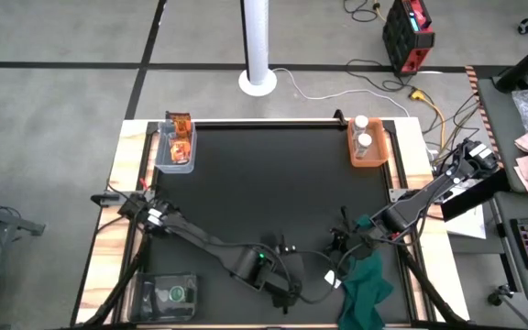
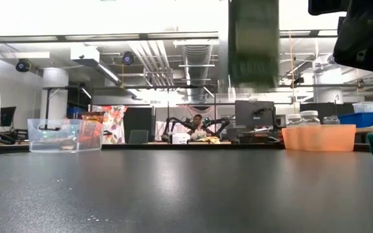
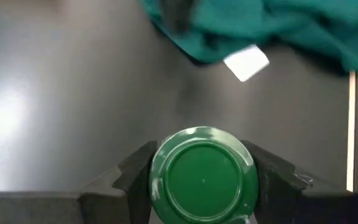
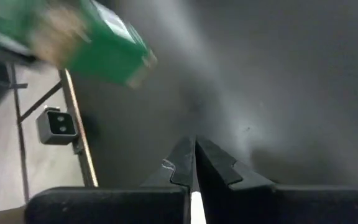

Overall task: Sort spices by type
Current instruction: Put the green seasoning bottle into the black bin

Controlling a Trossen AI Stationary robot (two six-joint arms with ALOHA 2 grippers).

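The left gripper (image 3: 204, 186) has its two fingers pressed against opposite sides of a green-lidded jar (image 3: 202, 176), so it is gripping that jar at the near edge of the tabletop (image 1: 264, 192), just beside the dark green cloth (image 1: 367, 286). A small white paper scrap (image 3: 247, 62) lies at the cloth's edge, a little beyond the jar. The right gripper (image 4: 194, 163) is closed on nothing, its fingers touching each other, and hangs over the tabletop just above the same cloth.

Farther out, the sorting looks mostly done. A clear bin (image 1: 174, 151) at the far-left corner, well away from the cloth, holds the orange foil packets (image 1: 181, 137). An orange bin (image 1: 369, 149) at the far-right corner holds the two clear jars with white caps (image 1: 363, 131). A third clear bin (image 1: 165, 295), off the near-left corner and well to the left of the cloth, already carries what appears to be one green-lidded jar (image 1: 178, 294).

By that reading, five of the six spices are placed, and what is left is carrying the gripped jar to the near-left bin to join its twin.
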